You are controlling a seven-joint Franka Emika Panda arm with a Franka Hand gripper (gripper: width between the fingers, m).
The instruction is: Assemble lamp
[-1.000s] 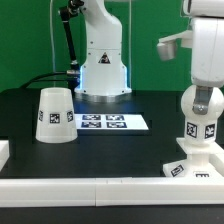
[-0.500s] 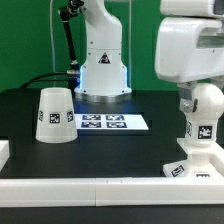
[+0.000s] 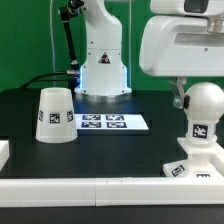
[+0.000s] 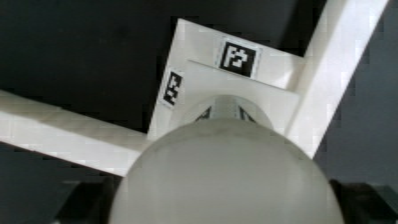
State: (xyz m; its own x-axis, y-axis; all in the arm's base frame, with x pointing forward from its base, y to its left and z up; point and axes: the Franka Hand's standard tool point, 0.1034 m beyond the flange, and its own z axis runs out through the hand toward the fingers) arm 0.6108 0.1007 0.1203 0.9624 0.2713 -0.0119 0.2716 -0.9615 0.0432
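Note:
The round-headed bulb (image 3: pixel 204 115) stands upright on the flat square base (image 3: pixel 183 170) at the exterior view's right, near the front edge. My gripper (image 3: pixel 205 100) comes down from above around the bulb's head, and one finger (image 3: pixel 178 98) shows at the head's left side. In the wrist view the bulb's head (image 4: pixel 228 165) fills the gap between my jaws, and the tagged base (image 4: pixel 240 60) lies beyond it. The jaws look shut on the bulb. The cone-shaped shade (image 3: pixel 54 115) stands alone at the exterior view's left.
The marker board (image 3: pixel 103 122) lies flat at the table's middle. My own arm's white pedestal (image 3: pixel 103 65) stands behind it. A white rail (image 3: pixel 90 188) runs along the front edge and meets the base's corner (image 4: pixel 54 125).
My hand has turned about the bulb and now fills more of the exterior view's upper right. The finger has moved from in front of the head to its left side. Shade and base have not moved.

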